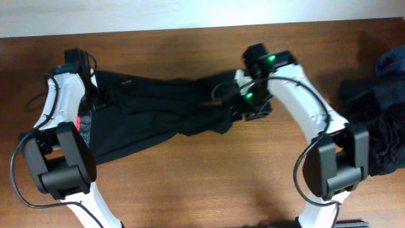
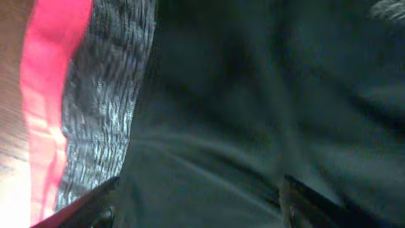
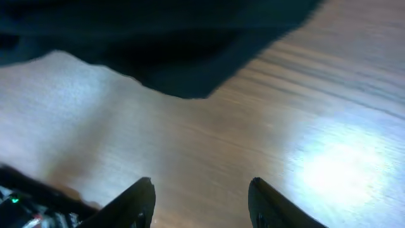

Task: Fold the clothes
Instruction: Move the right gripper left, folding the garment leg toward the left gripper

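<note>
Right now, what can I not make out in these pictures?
Overhead: the left arm covers most of the waistband of the pants; the right edge cuts off the garment heap.
Left wrist: a blurred close view; the pant legs fall outside the frame.
Right wrist: the pants edge is blurred and cut by the top edge.

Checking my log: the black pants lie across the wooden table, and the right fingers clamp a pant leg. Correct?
No. The right fingers stand apart over the bare wooden table, holding nothing, as the right wrist view shows. The black pants do lie across it.
</note>
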Controlling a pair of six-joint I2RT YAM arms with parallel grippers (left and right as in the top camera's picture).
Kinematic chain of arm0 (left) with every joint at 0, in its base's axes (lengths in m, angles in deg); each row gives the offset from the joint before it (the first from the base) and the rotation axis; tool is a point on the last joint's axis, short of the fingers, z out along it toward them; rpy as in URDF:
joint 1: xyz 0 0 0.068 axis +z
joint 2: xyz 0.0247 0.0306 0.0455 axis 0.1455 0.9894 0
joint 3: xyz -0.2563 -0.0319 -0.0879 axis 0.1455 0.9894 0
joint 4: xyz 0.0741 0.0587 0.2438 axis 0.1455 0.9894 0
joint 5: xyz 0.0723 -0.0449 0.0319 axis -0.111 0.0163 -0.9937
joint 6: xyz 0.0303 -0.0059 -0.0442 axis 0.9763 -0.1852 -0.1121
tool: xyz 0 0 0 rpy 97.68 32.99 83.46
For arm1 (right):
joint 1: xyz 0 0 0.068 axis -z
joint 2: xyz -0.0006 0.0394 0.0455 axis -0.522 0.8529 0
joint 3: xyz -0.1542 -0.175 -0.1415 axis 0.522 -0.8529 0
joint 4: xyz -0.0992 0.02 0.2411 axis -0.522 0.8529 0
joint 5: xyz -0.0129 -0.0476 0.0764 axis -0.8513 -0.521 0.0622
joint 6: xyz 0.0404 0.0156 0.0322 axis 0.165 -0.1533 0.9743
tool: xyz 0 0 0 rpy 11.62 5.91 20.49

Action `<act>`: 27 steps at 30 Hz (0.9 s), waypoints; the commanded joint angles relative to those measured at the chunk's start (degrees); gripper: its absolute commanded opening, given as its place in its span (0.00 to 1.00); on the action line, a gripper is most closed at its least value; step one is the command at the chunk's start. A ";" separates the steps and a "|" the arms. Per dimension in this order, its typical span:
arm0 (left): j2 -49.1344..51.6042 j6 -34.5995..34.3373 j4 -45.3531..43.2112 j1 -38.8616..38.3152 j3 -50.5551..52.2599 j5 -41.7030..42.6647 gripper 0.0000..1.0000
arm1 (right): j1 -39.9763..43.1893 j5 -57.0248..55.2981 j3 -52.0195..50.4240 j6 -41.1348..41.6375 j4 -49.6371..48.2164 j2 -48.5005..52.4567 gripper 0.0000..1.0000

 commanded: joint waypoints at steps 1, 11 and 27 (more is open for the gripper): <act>-2.08 0.31 4.24 -0.04 -5.70 4.11 0.10 | -2.03 -0.15 -4.04 -0.68 -3.15 0.04 0.53; -2.19 -2.91 10.86 -0.07 -2.58 4.09 0.00 | -6.01 -1.44 -17.55 7.23 -23.34 0.07 0.52; -2.19 -2.89 -5.29 -0.07 14.99 4.04 0.01 | -7.28 -11.39 -18.14 26.73 -29.53 0.07 0.52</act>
